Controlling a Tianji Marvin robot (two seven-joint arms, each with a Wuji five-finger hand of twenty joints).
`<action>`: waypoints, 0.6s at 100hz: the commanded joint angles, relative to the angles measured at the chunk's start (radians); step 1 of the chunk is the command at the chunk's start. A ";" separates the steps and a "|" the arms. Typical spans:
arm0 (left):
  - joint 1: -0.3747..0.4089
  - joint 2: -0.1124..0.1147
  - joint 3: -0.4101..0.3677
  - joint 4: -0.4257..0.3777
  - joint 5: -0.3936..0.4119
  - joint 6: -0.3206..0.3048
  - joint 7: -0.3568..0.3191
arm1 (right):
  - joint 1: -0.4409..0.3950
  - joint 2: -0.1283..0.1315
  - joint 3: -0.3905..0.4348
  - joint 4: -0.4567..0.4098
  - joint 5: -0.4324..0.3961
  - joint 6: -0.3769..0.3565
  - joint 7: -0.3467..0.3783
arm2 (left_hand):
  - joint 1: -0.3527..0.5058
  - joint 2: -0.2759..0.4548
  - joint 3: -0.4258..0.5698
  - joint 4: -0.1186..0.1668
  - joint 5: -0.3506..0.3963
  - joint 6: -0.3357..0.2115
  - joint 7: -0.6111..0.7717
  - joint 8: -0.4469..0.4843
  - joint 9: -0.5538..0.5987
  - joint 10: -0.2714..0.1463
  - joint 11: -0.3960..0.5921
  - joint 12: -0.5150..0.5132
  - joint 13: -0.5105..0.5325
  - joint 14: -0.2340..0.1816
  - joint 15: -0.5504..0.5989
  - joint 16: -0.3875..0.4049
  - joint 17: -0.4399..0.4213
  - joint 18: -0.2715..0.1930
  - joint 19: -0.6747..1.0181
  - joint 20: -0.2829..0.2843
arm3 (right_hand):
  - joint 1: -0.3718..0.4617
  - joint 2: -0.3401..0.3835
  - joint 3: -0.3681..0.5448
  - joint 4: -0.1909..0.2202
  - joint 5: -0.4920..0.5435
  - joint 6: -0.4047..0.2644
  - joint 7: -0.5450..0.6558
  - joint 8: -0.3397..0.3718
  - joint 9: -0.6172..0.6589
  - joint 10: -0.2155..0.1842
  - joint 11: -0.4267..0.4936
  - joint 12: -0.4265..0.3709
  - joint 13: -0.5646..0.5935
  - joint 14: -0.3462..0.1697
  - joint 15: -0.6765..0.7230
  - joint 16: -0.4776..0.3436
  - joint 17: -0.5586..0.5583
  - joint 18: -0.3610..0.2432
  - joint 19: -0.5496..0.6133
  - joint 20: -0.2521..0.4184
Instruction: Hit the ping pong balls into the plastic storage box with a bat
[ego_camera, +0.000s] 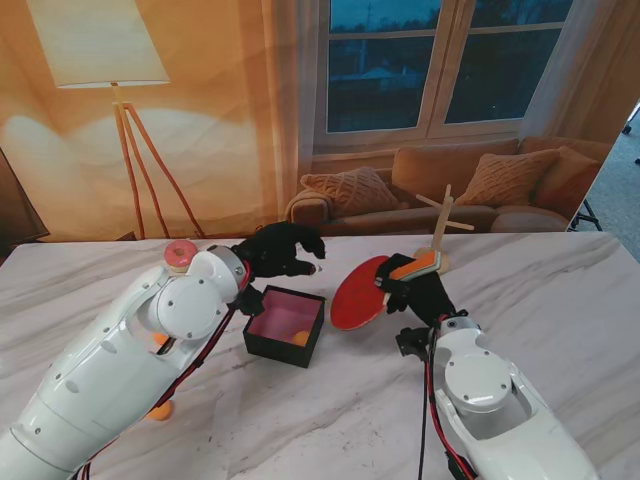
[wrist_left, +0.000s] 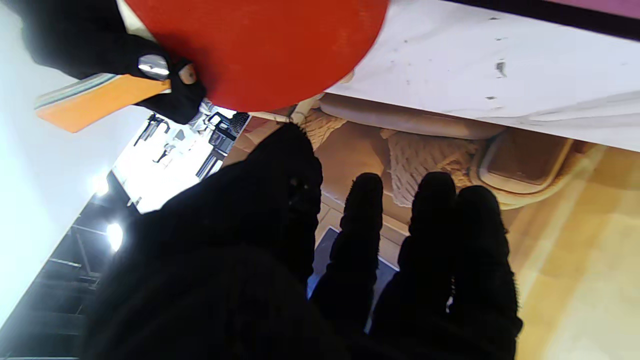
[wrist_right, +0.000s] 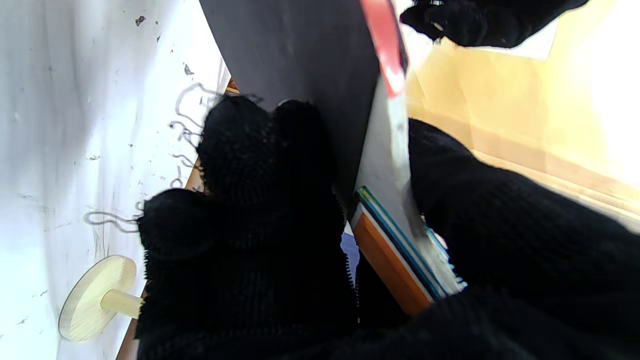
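Note:
My right hand is shut on the orange handle of a red-faced bat, held tilted just right of the black storage box with its pink inside. One orange ball lies in the box. Another orange ball rests on the table near me, beside my left forearm. An orange speck, possibly another ball, peeks out from behind that arm. My left hand hovers past the box's far edge, fingers apart and empty. The right wrist view shows the bat's black back and handle in my grip.
A wooden peg stand rises just behind the bat; its round base shows in the right wrist view. The marble table stretches to the right. A printed living-room backdrop closes off the far edge.

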 joint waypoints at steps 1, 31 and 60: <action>0.024 0.018 -0.020 -0.011 0.024 0.008 -0.019 | -0.009 0.001 0.004 -0.007 -0.003 -0.003 0.010 | -0.022 0.015 -0.017 0.012 -0.012 -0.007 0.000 0.008 -0.034 -0.010 -0.002 -0.011 -0.026 0.003 0.010 0.011 -0.024 -0.023 0.025 0.004 | 0.057 0.044 0.029 0.023 0.048 -0.014 0.022 0.015 0.026 -0.071 0.016 0.017 -0.028 -0.064 -0.036 0.011 -0.005 -0.044 -0.010 0.002; 0.142 0.056 -0.159 -0.089 0.139 0.027 -0.118 | -0.027 0.004 0.017 -0.016 -0.009 -0.006 0.014 | -0.153 0.139 -0.017 0.109 -0.078 0.027 -0.252 -0.032 -0.142 -0.019 -0.071 -0.034 -0.099 -0.005 -0.057 -0.004 -0.090 -0.026 -0.032 -0.011 | 0.056 0.043 0.030 0.023 0.048 -0.013 0.022 0.015 0.026 -0.069 0.017 0.016 -0.027 -0.063 -0.035 0.012 -0.005 -0.044 -0.010 0.003; 0.264 0.083 -0.286 -0.139 0.234 0.006 -0.212 | -0.040 0.004 0.025 -0.029 -0.014 -0.009 0.009 | -0.179 0.164 -0.120 0.109 -0.125 0.016 -0.377 -0.066 -0.225 -0.041 -0.149 -0.073 -0.183 -0.020 -0.171 -0.047 -0.174 -0.040 -0.154 -0.014 | 0.056 0.042 0.031 0.023 0.049 -0.010 0.023 0.014 0.026 -0.068 0.017 0.015 -0.026 -0.061 -0.034 0.012 -0.005 -0.044 -0.010 0.003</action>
